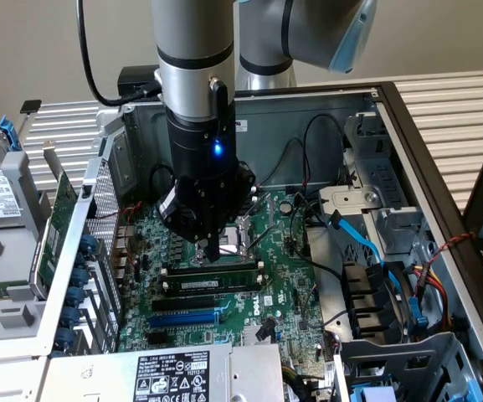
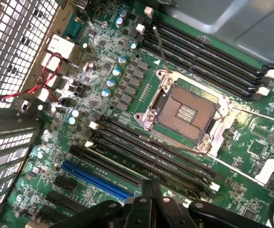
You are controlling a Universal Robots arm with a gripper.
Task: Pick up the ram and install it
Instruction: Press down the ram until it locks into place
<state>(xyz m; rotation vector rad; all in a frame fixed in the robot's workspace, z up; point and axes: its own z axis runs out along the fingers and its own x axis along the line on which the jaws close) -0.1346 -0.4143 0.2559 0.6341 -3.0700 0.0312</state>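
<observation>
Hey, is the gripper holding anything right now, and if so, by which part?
Nothing is held. The gripper is shut, its fingers in the air above the board, not touching the ram, which lies lengthwise in a memory slot on the motherboard.

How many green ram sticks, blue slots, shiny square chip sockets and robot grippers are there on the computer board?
green ram stick: 1
blue slot: 1
square chip socket: 1
robot gripper: 1
Total: 4
</observation>
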